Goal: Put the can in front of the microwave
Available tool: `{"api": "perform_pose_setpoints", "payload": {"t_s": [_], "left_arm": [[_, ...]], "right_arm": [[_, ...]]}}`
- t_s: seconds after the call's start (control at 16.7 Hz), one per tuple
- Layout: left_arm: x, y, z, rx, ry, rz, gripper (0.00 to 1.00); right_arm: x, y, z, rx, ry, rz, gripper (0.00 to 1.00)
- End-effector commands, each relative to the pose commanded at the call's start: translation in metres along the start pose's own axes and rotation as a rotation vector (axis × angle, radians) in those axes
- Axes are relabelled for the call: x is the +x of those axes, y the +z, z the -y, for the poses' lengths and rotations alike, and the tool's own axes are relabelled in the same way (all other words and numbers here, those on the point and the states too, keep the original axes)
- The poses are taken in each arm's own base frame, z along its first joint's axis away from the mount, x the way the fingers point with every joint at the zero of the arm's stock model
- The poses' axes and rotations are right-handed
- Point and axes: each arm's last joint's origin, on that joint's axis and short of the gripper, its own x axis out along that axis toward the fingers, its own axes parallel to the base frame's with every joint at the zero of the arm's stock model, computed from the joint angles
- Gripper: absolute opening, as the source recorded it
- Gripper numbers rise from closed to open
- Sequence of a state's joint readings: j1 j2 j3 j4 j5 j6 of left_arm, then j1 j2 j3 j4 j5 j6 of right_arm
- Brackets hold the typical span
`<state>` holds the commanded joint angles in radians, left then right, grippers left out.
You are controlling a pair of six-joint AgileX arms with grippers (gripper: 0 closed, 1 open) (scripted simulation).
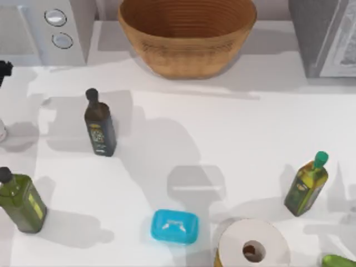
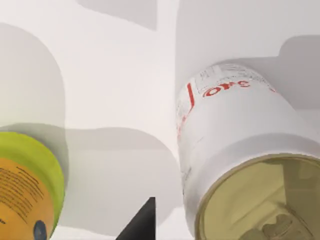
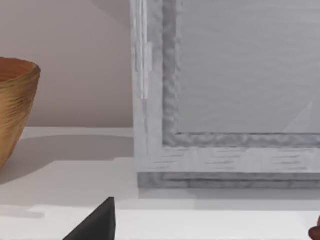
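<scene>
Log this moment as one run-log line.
left hand: over can, grip unclear | can: upright at table's left edge | microwave: far-left | right hand: facing grey appliance

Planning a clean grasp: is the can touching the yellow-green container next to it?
Apart. The left wrist view shows a strip of bare white table between the can and the yellow-green container.

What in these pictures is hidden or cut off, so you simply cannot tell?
- Can: left wrist view, its gold-tan top cut off by the frame edge.
- Microwave: top view, edges crop its door.
- Left gripper: left wrist view, one dark fingertip; open or shut unclear.
- Right gripper: right wrist view, same.
</scene>
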<state>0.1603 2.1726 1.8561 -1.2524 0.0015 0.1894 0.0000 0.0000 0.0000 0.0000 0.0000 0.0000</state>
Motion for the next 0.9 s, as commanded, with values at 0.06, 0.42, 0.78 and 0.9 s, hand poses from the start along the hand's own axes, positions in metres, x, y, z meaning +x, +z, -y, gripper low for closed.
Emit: {"api": "perform_pose_setpoints", "payload": {"t_s": [0.06,0.42,0.78,0.9], "left_arm": [[0.0,0.0,0.0,0.0,0.0,0.0,1.0],[0.0,0.0,0.0,0.0,0.0,0.0,1.0],[-0.017,0.001,0.001,0.004,-0.001,-0.003,1.0],[-0.034,0.001,0.0,0.001,-0.001,0.0,1.0]], "right_arm": [[0.0,0.0,0.0,0.0,0.0,0.0,1.0],[0.0,0.0,0.0,0.0,0.0,0.0,1.0],[0.0,0.0,0.0,0.0,0.0,0.0,1.0],[0.0,0.0,0.0,0.0,0.0,0.0,1.0]]}}
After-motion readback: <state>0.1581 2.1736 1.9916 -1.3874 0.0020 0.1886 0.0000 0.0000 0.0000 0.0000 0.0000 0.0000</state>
